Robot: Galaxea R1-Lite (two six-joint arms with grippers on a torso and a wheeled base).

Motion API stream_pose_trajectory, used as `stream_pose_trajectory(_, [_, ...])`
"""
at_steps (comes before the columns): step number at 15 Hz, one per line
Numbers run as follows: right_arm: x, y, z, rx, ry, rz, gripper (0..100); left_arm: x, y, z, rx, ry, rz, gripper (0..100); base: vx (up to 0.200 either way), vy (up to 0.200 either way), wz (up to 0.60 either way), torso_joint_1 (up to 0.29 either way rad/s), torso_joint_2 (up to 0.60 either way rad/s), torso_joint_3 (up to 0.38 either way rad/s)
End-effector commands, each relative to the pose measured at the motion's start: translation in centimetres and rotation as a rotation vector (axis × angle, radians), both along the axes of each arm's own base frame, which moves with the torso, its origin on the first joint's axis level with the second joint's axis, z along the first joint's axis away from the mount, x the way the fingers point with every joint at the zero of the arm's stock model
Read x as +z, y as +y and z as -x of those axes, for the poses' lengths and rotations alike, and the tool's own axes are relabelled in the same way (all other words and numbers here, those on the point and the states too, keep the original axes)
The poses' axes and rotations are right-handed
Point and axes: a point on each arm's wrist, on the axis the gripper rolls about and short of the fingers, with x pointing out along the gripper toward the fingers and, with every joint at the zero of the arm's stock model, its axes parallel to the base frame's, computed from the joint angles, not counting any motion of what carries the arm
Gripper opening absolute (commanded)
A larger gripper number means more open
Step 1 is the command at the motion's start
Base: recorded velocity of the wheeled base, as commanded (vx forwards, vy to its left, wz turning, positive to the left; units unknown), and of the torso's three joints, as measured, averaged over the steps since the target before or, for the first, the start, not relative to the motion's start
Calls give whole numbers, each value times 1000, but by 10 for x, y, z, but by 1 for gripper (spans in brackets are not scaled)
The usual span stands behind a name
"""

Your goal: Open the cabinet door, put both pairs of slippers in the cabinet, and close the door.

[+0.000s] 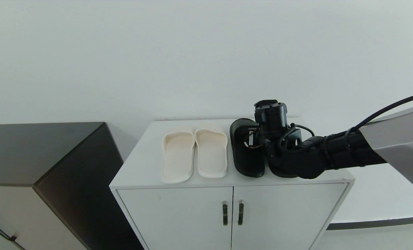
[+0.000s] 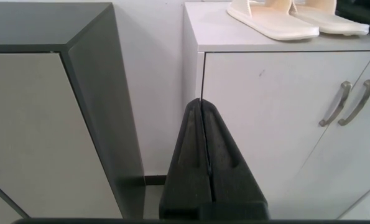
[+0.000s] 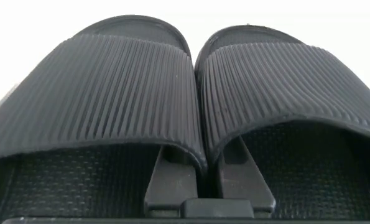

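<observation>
A black pair of slippers [image 1: 246, 149] lies on the right of the white cabinet's top [image 1: 140, 166], with a cream pair [image 1: 194, 152] beside it to the left. My right gripper [image 1: 253, 140] is down on the black pair. In the right wrist view one finger [image 3: 166, 180] sits inside each slipper under the ribbed straps [image 3: 104, 87], and the gripper [image 3: 202, 168] is closing on the two adjoining inner walls. Both cabinet doors are closed, their handles [image 1: 224, 212] side by side. My left gripper [image 2: 201, 106] hangs shut and empty, low in front of the cabinet's left edge [image 2: 200, 68].
A dark-topped cabinet [image 1: 43, 149] stands close to the left of the white one, with a narrow gap between them. The wall runs directly behind both. The cream slippers [image 2: 296, 15] and door handles [image 2: 337, 102] also appear in the left wrist view.
</observation>
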Motion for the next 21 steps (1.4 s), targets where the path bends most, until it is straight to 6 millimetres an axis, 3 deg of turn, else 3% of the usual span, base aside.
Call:
stream_pose_trajectory(1, [10, -2, 4, 0, -18, -11, 0, 0, 0, 0, 0, -2, 0, 0, 0, 0, 0, 0, 0, 0])
stream_pose_trajectory(4, [34, -11, 20, 17, -53, -8, 0, 0, 0, 0, 0, 0, -3, 0, 0, 0, 0, 0, 0, 0])
stream_pose_trajectory(6, [50, -15, 39, 77, -67, -26, 0, 0, 0, 0, 0, -2, -1, 0, 0, 0, 0, 0, 0, 0])
stream_pose_trajectory(7, [60, -21, 61, 164, -62, -42, 0, 0, 0, 0, 0, 0, 0, 0, 0, 0, 0, 0, 0, 0])
stream_pose_trajectory(9, [61, -30, 87, 236, -38, -40, 0, 0, 0, 0, 0, 0, 2, 0, 0, 0, 0, 0, 0, 0])
stream_pose_trajectory(11, [56, -48, 135, 409, 14, -41, 0, 0, 0, 0, 0, 0, 0, 0, 0, 0, 0, 0, 0, 0])
stream_pose_trajectory(14, [45, -75, 175, 629, 67, -21, 0, 0, 0, 0, -3, 0, -3, 0, 0, 0, 0, 0, 0, 0])
stream_pose_trajectory(18, [35, -78, 179, 642, 95, 5, 0, 0, 0, 0, -4, 0, -3, 0, 0, 0, 0, 0, 0, 0])
stream_pose_trajectory(21, [33, -77, 183, 656, 100, 16, 0, 0, 0, 0, -4, 0, -4, 0, -200, 0, 0, 6, 7, 5])
